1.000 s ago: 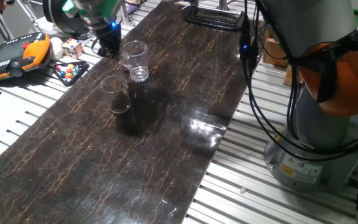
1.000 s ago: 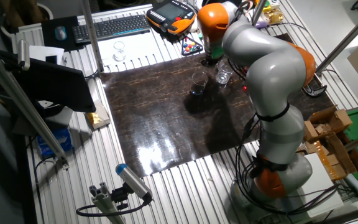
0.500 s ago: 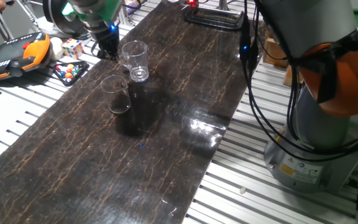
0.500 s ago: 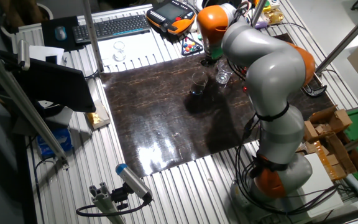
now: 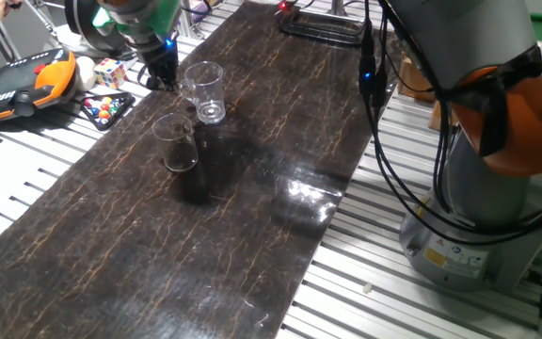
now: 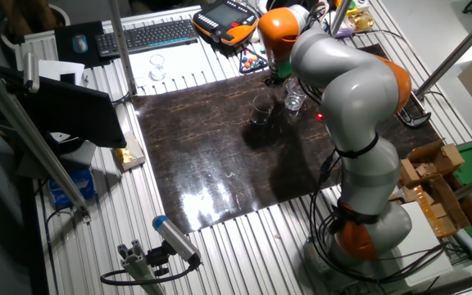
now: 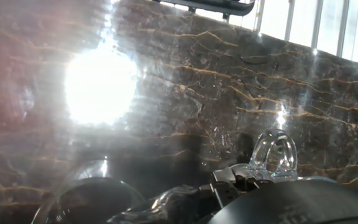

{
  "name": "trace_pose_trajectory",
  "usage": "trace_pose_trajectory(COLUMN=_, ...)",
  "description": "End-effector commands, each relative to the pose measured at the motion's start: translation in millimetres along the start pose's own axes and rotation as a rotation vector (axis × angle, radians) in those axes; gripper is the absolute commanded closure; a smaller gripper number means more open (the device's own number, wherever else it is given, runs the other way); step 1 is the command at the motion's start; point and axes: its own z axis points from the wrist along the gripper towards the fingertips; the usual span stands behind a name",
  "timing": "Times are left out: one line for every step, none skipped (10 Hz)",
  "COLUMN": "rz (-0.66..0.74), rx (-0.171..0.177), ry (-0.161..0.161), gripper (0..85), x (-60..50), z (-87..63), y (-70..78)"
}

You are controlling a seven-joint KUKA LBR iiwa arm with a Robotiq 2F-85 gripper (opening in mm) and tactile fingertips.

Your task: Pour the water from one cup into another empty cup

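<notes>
One fixed view: the clear straight-sided glass tumbler with a thick base (image 5: pixel 205 91) stands upright on the dark marbled table mat (image 5: pixel 280 141), in the upper left of the frame.
Second cup: the clear thin-walled tapered cup with a wide rim (image 5: pixel 176 142) stands upright just below and left of the tumbler; they are near each other but apart.
Gripper: the black two-finger gripper (image 5: pixel 163 68) is just left of the tumbler, at its upper part. Its fingers are pressed together; I cannot tell if they touch the glass.
The other fixed view: the two glasses (image 6: pixel 294 96) (image 6: pixel 261 109) stand side by side at the far edge of the mat, with the arm above them.
Hand view: strong glare on the mat; glass rims show at the bottom of the frame, but the fingers are not clear.
The water: too transparent to see; I cannot say which cup holds it.
Progress: judging from both cups standing upright on the mat, no pouring is going on now. It seems the grasp, the lift and the tilt over the tapered cup are left.
</notes>
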Motion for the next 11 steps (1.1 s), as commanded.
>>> trace_pose_trajectory(rz=-0.003, rx=0.001, ry=-0.003, gripper=71.3, x=-0.2, z=1.4, y=-0.3)
trace_pose_trajectory(rz=-0.002, rx=0.0, ry=-0.011, gripper=64.7, x=-0.9, z=3.4, y=-1.6)
trace_pose_trajectory(rz=-0.004, rx=0.002, ry=-0.021, gripper=59.7, x=-1.9, z=5.9, y=-2.3)
trace_pose_trajectory(rz=-0.008, rx=-0.002, ry=-0.028, gripper=51.3, x=-2.5, z=7.5, y=-2.5)
trace_pose_trajectory(rz=-0.006, rx=0.001, ry=-0.036, gripper=47.3, x=-2.7, z=7.8, y=-2.4)
trace_pose_trajectory(rz=-0.011, rx=0.02, ry=-0.043, gripper=46.7, x=-4.4, z=7.4, y=-2.3)
trace_pose_trajectory(rz=-0.014, rx=0.031, ry=-0.046, gripper=46.7, x=-7.2, z=7.1, y=-2.4)
trace_pose_trajectory(rz=-0.009, rx=0.029, ry=-0.044, gripper=46.7, x=-7.8, z=8.7, y=-2.8)
trace_pose_trajectory(rz=-0.005, rx=0.026, ry=-0.04, gripper=47.0, x=-8.3, z=9.6, y=-2.6)
trace_pose_trajectory(rz=0.0, rx=0.023, ry=-0.031, gripper=47.0, x=-8.3, z=9.7, y=-2.5)
trace_pose_trajectory(rz=0.002, rx=0.021, ry=-0.03, gripper=47.0, x=-8.2, z=10.1, y=-2.7)
